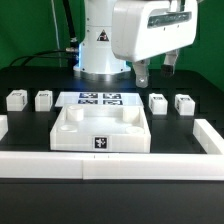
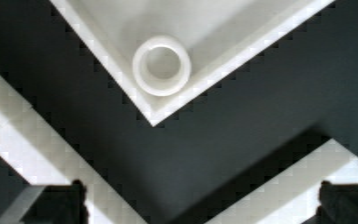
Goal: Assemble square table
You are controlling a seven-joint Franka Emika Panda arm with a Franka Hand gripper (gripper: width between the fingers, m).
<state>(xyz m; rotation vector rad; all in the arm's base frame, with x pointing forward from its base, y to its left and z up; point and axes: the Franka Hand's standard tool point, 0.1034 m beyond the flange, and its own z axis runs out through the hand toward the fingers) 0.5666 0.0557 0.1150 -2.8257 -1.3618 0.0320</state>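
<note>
Black desk [image 1: 28, 128] spreads right across the scene. Towards the back, the marker board [image 1: 100, 99] lies flat, black-and-white tags facing up. Up front, a long low white wall [image 1: 180, 165] runs across, turning back at both ends. Green backdrop [image 1: 25, 30] behind.
</note>
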